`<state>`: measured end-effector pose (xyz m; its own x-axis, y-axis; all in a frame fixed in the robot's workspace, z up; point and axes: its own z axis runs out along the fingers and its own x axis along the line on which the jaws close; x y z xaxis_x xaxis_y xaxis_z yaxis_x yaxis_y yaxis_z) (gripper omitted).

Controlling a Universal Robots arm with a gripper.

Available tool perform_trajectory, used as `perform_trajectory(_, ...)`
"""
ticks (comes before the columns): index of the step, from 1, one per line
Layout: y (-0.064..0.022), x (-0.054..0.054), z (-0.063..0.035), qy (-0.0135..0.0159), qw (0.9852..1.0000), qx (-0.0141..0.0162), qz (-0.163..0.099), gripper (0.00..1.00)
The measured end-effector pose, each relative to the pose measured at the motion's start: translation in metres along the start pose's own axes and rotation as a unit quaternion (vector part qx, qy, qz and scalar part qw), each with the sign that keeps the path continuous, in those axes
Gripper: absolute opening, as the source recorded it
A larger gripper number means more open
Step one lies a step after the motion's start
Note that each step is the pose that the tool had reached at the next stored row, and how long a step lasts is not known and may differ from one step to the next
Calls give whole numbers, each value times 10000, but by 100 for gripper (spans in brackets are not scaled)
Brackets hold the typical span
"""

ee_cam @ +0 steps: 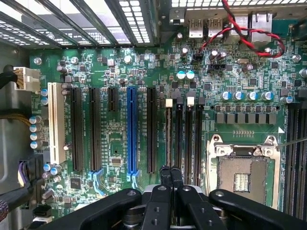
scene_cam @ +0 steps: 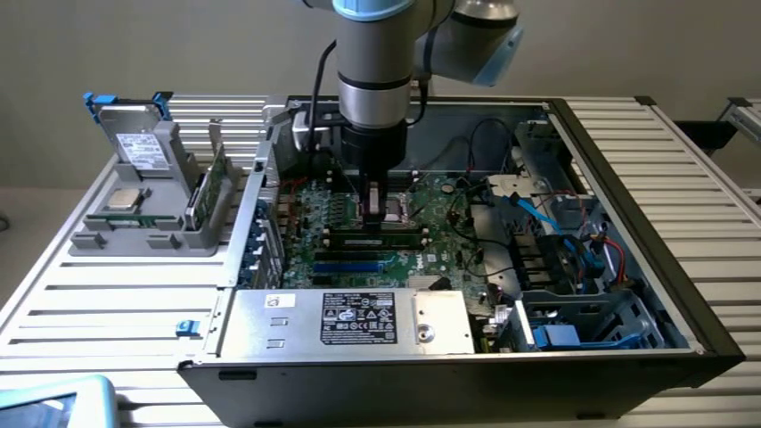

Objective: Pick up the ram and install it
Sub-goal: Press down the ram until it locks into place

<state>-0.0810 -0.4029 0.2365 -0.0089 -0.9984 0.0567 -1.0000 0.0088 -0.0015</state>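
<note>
The ram (scene_cam: pixel 380 237), a long green stick with dark chips, stands in one of the black memory slots (ee_cam: pixel 187 139) of the motherboard (scene_cam: pixel 446 218) inside the open computer case. In the wrist view it shows edge-on as a thin pale line (ee_cam: pixel 168 136) filling the outermost slot. My gripper (scene_cam: pixel 387 214) hangs straight down over the ram's middle. Its two black fingers are shut together with nothing between them (ee_cam: pixel 171 171), directly above the stick. Whether the fingertips touch the top edge of the ram I cannot tell.
A grey holder (scene_cam: pixel 143 227) on the exterior view's left carries a square silver processor (scene_cam: pixel 123 198), a drive (scene_cam: pixel 149 147) and another upright board (scene_cam: pixel 208 192). Power supply (scene_cam: pixel 345 316), processor socket (ee_cam: pixel 242 175), red cables (ee_cam: pixel 240 28) and case walls (scene_cam: pixel 618 178) crowd around the slots.
</note>
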Motion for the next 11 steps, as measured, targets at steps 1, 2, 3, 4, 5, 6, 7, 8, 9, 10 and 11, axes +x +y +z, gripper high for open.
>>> perform_trajectory(1, -1, 0, 8, 0, 10000, 0, 0, 11)
perform_trajectory(2, -1, -1, 15, 0, 10000, 0, 0, 11)
perform_trajectory(3, -2, -1, 24, 0, 10000, 0, 0, 11)
perform_trajectory(4, -3, -2, 32, 0, 10000, 0, -1, 11)
perform_trajectory(5, -3, -2, 40, 0, 10000, 0, 0, 11)
perform_trajectory(6, -3, -3, 50, -1, 10000, 0, 0, 11)
perform_trajectory(7, -3, -3, 62, 0, 10000, 0, 0, 11)
perform_trajectory(8, -3, -4, 73, 0, 10000, 0, 0, 11)
perform_trajectory(9, -2, -4, 85, 4, 10000, -2, -1, 11)
perform_trajectory(10, -2, -3, 99, 8, 10000, -4, -1, 11)
perform_trajectory(11, -1, -4, 112, 8, 10000, -5, 0, 11)
